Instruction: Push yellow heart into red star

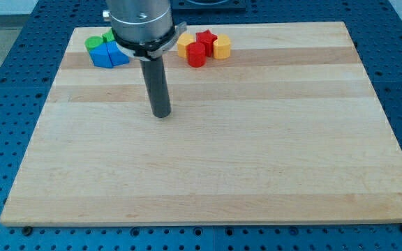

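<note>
A red star (206, 38) sits near the view's top, in a tight cluster. A yellow block (185, 46), a hexagon, touches the star's left side. Another yellow block (221, 47), the heart, touches the star's right side. A red cylinder (197, 54) sits just below the star, between the two yellow blocks. My tip (161, 113) rests on the board below and left of this cluster, well apart from every block.
At the view's top left lie a green block (93, 43), a second green block (108, 35) partly hidden by the arm, and two blue blocks (110, 55) side by side. The wooden board (257, 153) lies on a blue perforated table.
</note>
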